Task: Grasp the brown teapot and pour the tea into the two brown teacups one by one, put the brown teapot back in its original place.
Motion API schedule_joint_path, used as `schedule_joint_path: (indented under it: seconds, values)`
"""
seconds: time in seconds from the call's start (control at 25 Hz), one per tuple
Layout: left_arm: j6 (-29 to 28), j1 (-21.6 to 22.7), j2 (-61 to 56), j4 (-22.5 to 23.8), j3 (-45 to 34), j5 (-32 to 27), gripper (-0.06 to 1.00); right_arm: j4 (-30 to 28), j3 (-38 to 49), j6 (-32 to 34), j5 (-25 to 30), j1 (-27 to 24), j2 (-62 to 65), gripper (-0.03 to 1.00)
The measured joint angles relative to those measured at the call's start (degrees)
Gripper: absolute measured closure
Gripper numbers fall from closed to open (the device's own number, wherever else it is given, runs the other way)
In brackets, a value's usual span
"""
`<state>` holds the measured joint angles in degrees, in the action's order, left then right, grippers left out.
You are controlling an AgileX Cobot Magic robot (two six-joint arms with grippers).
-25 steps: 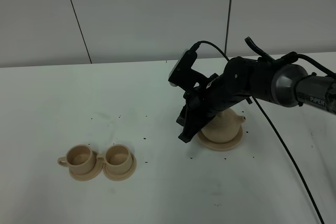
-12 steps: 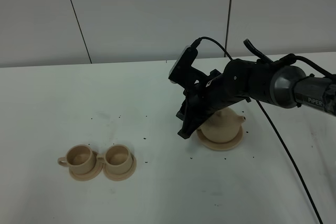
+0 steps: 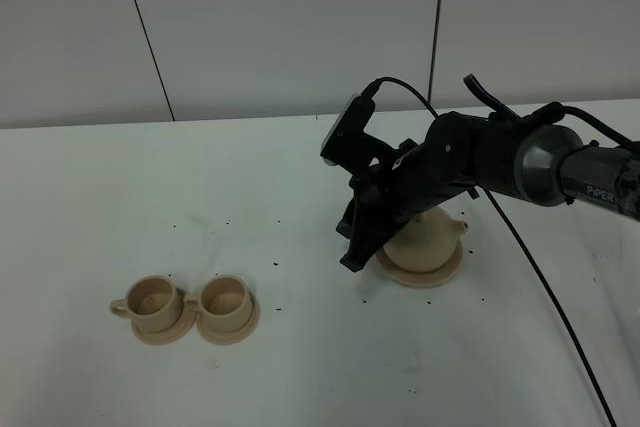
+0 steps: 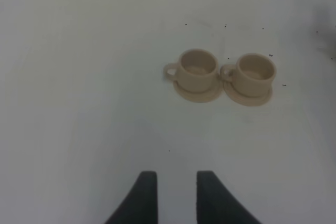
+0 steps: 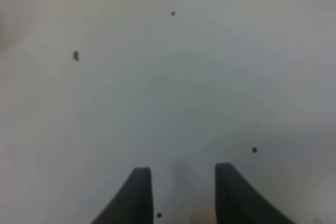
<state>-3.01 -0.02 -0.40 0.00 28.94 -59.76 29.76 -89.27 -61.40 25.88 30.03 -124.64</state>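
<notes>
The brown teapot sits on its wide tan disc, spout pointing right. My right arm reaches over it from the right, hiding its handle side. The right gripper points down to the table at the teapot's left. In the right wrist view, the right gripper has its fingers set apart, with a sliver of tan between their bases, so it is open, not shut on the teapot's handle. The two brown teacups stand side by side on small saucers at the front left, also seen as the two cups. Well short of the cups, my left gripper is open and holds nothing.
Small dark specks are scattered over the white table. A black cable trails from the right arm toward the front right corner. A pale wall rises behind the table's far edge.
The right gripper's tip rose slightly, then settled back to where it was. The teapot stays on its disc and the cups have not moved.
</notes>
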Motion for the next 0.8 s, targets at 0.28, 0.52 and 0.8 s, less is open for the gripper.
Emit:
schedule_joint_path:
  seconds: [0.28,0.52,0.8]
  values:
    - [0.00,0.00,0.00,0.00,0.00,0.00,0.69,0.00,0.00,0.36,1.57,0.00,0.00,0.69]
    - [0.00,0.00,0.00,0.00,0.00,0.00,0.69,0.10,0.00,-0.44,1.01,0.00,0.00,0.69]
    - [0.00,0.00,0.00,0.00,0.00,0.00,0.69,0.10,0.00,-2.53,-3.91,0.00,0.00,0.69]
